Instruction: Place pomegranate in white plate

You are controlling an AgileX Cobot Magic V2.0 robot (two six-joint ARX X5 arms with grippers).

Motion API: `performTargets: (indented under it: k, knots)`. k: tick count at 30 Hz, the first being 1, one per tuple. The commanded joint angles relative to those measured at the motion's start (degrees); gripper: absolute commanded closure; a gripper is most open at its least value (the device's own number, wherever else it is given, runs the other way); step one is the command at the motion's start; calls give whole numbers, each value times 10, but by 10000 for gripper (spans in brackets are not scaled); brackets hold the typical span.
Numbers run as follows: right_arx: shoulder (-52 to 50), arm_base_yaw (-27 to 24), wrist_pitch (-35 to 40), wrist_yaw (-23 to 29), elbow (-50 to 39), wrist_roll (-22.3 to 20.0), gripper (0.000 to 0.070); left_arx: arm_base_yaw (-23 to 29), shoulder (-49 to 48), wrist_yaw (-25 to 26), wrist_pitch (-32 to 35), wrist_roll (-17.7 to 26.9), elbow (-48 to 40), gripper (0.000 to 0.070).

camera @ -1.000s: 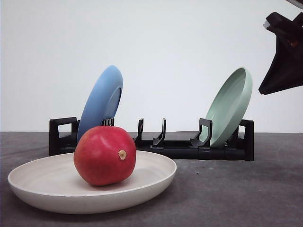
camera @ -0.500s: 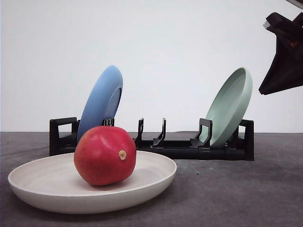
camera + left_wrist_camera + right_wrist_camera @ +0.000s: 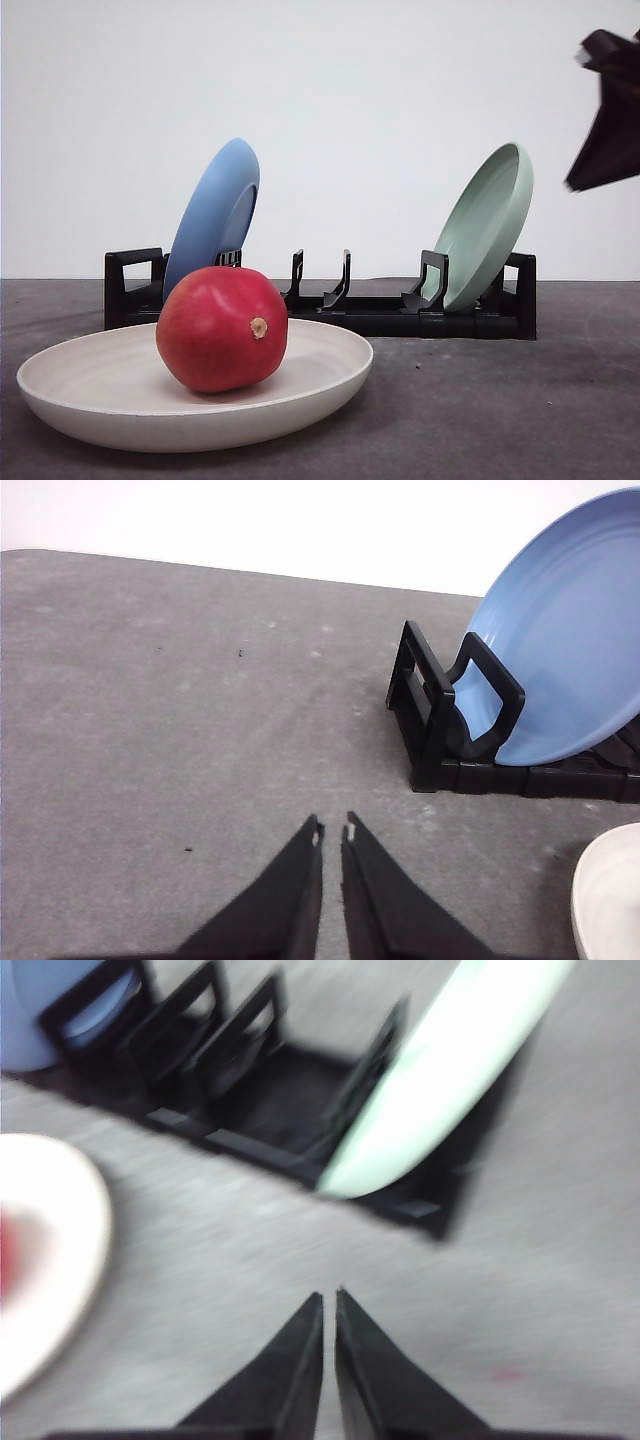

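The red pomegranate (image 3: pixel 222 328) rests inside the white plate (image 3: pixel 80 395) at the front left of the table; a red sliver of the fruit (image 3: pixel 8 1250) and the plate (image 3: pixel 55 1230) also show in the blurred right wrist view. My right gripper (image 3: pixel 330 1298) is shut and empty, raised at the far right (image 3: pixel 610 120), well away from the fruit. My left gripper (image 3: pixel 333 830) is shut with nothing in it, over bare table beside the plate's rim (image 3: pixel 610 890).
A black dish rack (image 3: pixel 330 305) stands behind the plate, holding a blue plate (image 3: pixel 215 210) on its left end and a pale green plate (image 3: pixel 488 225) on its right end. Grey table stretches open at the front right.
The right gripper has shifted slightly up and to the right in the front view. The pomegranate and plate have not moved.
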Motion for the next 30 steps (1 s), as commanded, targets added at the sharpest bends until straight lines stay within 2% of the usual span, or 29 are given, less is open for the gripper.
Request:
performTargets:
  k: [1, 6, 10, 19, 23, 30]
  knots:
    - [-27, -13, 11, 16, -23, -14, 684, 1, 0, -1, 0, 5, -6, 684]
    - [-149, -57, 47, 17, -114, -14, 684, 1, 0, -1, 0, 5, -6, 685]
    - [-246, -91, 48, 17, -177, -14, 684, 1, 0, -1, 0, 5, -6, 685]
    - [-405, -150, 50, 19, -261, -17, 684, 1, 0, -1, 0, 5, -6, 685]
    - [-449, -166, 49, 19, -285, -5, 684, 1, 0, -1, 0, 5, -6, 685]
    - [-448, -176, 48, 19, -285, -2, 684, 1, 0, -1, 0, 5, -6, 685]
